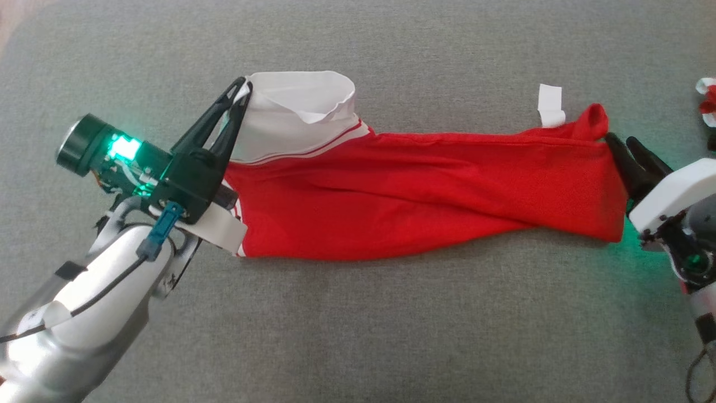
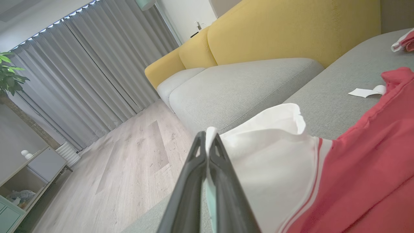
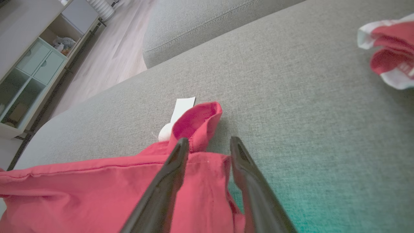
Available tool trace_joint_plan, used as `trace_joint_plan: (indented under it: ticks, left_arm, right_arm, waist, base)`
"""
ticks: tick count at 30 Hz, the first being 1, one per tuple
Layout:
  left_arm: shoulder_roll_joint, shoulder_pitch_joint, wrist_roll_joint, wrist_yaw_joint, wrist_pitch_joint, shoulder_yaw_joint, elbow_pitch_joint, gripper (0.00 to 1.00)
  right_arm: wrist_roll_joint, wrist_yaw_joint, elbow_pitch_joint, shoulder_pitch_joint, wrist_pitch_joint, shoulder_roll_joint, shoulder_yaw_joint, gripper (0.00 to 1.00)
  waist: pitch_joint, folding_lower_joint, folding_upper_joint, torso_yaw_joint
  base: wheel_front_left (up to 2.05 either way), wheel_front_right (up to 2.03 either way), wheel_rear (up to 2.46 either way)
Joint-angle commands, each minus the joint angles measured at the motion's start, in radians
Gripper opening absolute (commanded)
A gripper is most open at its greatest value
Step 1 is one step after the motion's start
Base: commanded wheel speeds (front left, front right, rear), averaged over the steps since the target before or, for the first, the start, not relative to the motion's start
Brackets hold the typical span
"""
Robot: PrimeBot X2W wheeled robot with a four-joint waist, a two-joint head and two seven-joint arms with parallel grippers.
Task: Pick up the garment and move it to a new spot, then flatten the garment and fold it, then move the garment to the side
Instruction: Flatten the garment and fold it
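Note:
The garment [image 1: 403, 196] is red with a white, striped end and lies stretched lengthwise across the grey cushion [image 1: 358, 324]. At its left end my left gripper [image 1: 241, 87] is shut on the white edge, which stands up a little. The left wrist view shows the left gripper [image 2: 207, 137] with its fingers pressed together on the white cloth of the garment [image 2: 275, 161]. At the right end my right gripper [image 1: 621, 138] is open. In the right wrist view the right gripper [image 3: 209, 139] straddles the red corner of the garment [image 3: 81, 194], which lies between the parted fingers.
A white paper slip [image 1: 550, 103] lies just beyond the garment's right end. Another red and white cloth [image 1: 707, 101] sits at the far right edge. Behind the cushion are a yellow sofa back [image 2: 291, 29] and, off the left side, wooden floor [image 2: 136, 155].

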Motion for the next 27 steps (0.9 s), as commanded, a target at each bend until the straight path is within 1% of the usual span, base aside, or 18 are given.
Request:
trace_joint_plan:
  ticks: [1, 3, 4, 6, 7, 8, 14, 20, 24, 27]
  left_arm:
    - [0.035, -0.050, -0.003, 0.003, -0.003, 0.039, -0.020, 0.00]
    - [0.032, -0.050, -0.005, 0.002, -0.005, 0.036, -0.015, 0.00]
    - [0.031, -0.050, -0.006, 0.002, -0.006, 0.035, -0.012, 0.00]
    - [0.030, -0.050, -0.008, 0.001, -0.008, 0.033, -0.006, 0.00]
    - [0.030, -0.050, -0.008, 0.001, -0.008, 0.033, -0.006, 0.00]
    - [0.030, -0.050, -0.009, 0.001, -0.009, 0.033, -0.004, 0.00]
    - [0.028, -0.049, -0.013, 0.005, -0.020, 0.030, 0.010, 0.00]
    - [0.036, -0.054, -0.011, 0.010, -0.052, 0.036, 0.012, 0.00]
    - [0.044, -0.063, -0.024, 0.007, -0.086, 0.053, -0.009, 0.00]
    - [0.057, -0.086, -0.029, 0.000, -0.110, 0.071, -0.037, 0.00]
  right_arm:
    - [0.026, -0.001, -0.019, -0.016, 0.005, -0.035, 0.018, 0.45]
    - [0.059, -0.001, -0.010, -0.016, 0.014, -0.043, 0.024, 0.26]
    - [0.073, -0.001, -0.005, -0.016, 0.022, -0.048, 0.031, 0.19]
    - [0.086, -0.001, 0.001, -0.014, 0.035, -0.060, 0.048, 0.12]
    - [0.086, -0.001, 0.001, -0.014, 0.035, -0.060, 0.048, 0.12]
    - [0.092, -0.001, 0.002, -0.013, 0.036, -0.063, 0.054, 0.00]
    - [0.158, -0.001, -0.024, -0.012, -0.010, -0.084, 0.076, 0.00]
    - [0.204, -0.001, -0.076, -0.003, -0.074, -0.130, 0.086, 0.00]
    - [0.230, -0.001, -0.135, -0.003, -0.141, -0.167, 0.075, 0.00]
    - [0.237, -0.001, -0.205, -0.009, -0.198, -0.204, 0.065, 0.00]
  waist:
    - [-0.001, 0.0000, 0.0000, 0.006]
    - [-0.002, 0.0000, 0.0000, 0.011]
    - [-0.003, 0.0000, 0.0000, 0.012]
    - [-0.004, 0.0000, 0.0000, 0.015]
    - [-0.004, 0.0000, 0.0000, 0.015]
    - [-0.004, 0.0000, 0.0000, 0.015]
    - [-0.013, 0.0000, 0.0000, 0.012]
    - [-0.047, 0.0000, 0.0000, 0.001]
    - [-0.081, 0.0000, 0.0000, -0.010]
    - [-0.115, 0.0000, 0.0000, -0.019]
  base:
    - [0.00, 0.00, 0.00]
    - [0.00, 0.00, 0.00]
    - [0.00, 0.00, 0.00]
    - [0.00, 0.00, 0.00]
    - [0.00, 0.00, 0.00]
    - [0.00, 0.00, 0.00]
    - [0.00, 0.00, 0.00]
    - [0.00, 0.00, 0.00]
    - [0.00, 0.00, 0.00]
    - [0.00, 0.00, 0.00]
